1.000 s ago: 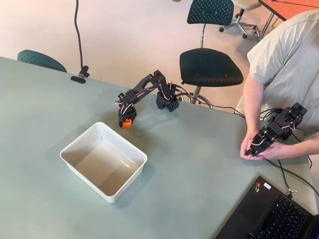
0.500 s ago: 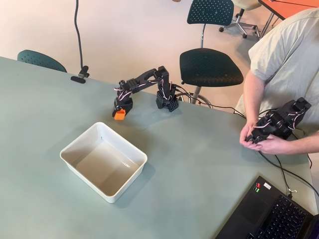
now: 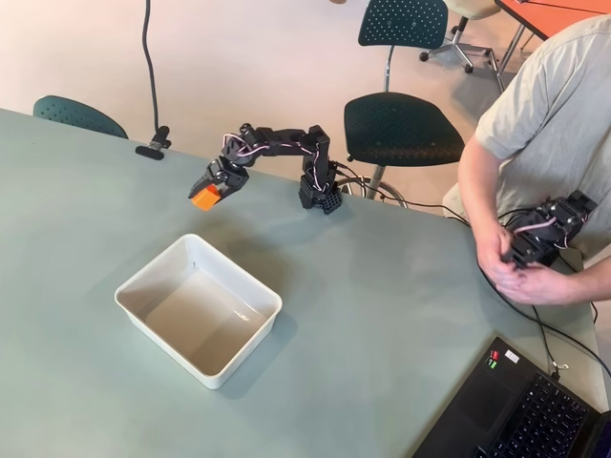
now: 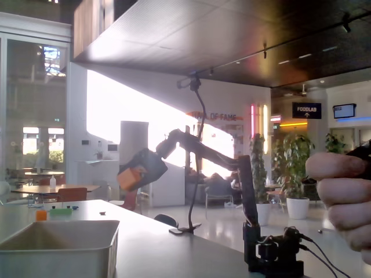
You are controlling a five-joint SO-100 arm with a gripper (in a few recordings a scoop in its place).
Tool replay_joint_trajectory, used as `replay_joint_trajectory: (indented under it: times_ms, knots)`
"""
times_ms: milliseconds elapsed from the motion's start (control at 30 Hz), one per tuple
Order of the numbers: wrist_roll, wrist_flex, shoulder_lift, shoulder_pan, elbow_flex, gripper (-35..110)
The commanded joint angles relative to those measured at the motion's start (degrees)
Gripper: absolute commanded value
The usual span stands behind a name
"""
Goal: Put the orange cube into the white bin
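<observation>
Height seemed the reason for the pose: the arm stood stretched out from its base, carrying the end effector well up off the table, and I judged that lift was meant to clear the rim of the white bin before any drop. The side-on fixed view showed it best, with the end effector hanging in the air above and beyond the bin, nothing under it but bare table.

Its fingers were closed down to the width of the orange cube, which sat pinched at the tip and touched nothing else. In the fixed view the cube showed as an orange block at the lower front of the dark fingers.

The bin lay below the end effector and toward the near side of the table in the overhead view, clearly apart from it and empty inside as far as I could see. The cube was not yet over the opening, so to my eye the carry across remained to be done before a release would make sense.
</observation>
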Motion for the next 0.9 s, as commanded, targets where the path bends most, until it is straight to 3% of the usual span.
replay_joint_trajectory:
  times_ms: [0, 300, 700, 867]
  knots:
    - [0.00, -1.85, -4.92, -4.04, -8.35, 29]
    - [-0.09, -6.42, -21.36, -12.57, -21.36, 29]
    - [-0.62, -21.36, -30.50, -13.97, -21.62, 30]
    - [-6.50, -25.40, -31.90, -14.15, -21.18, 30]
